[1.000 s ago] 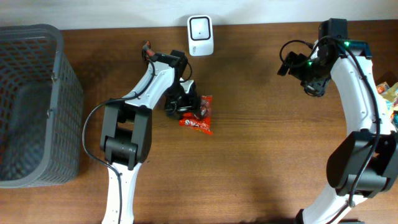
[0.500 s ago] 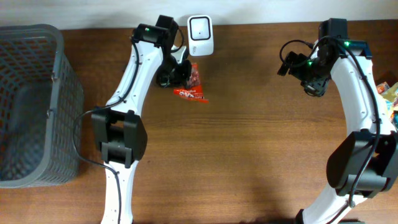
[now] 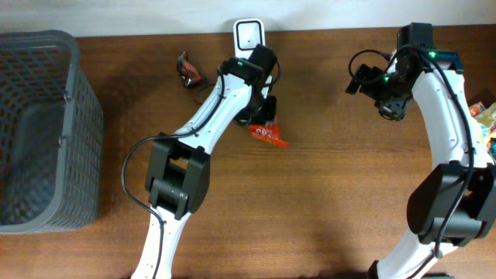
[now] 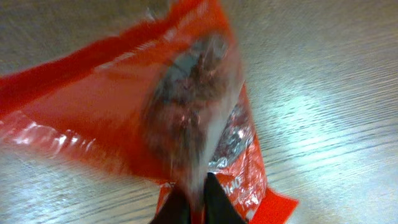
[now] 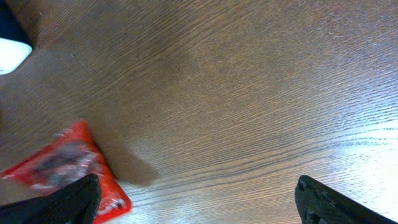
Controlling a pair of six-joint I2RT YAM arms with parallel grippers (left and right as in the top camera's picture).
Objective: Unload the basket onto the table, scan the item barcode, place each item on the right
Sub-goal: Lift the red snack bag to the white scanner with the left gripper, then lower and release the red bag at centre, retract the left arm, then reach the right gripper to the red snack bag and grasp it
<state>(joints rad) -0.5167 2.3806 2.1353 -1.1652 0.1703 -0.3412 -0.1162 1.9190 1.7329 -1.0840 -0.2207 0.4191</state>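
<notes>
At the upper centre of the overhead view, the left tool (image 3: 260,116) is closed on the red snack packet (image 3: 270,135). The packet sits near the white scanner (image 3: 249,35), toward the lower right of it. In the left wrist view, the fingers (image 4: 216,206) pinch the packet's film at the bottom edge of the frame. Whether the packet touches the table (image 3: 333,201) cannot be determined. At the upper right, the right tool (image 5: 196,198) stands wide open, well apart from the packet. A grey basket (image 3: 74,116) occupies the left edge.
</notes>
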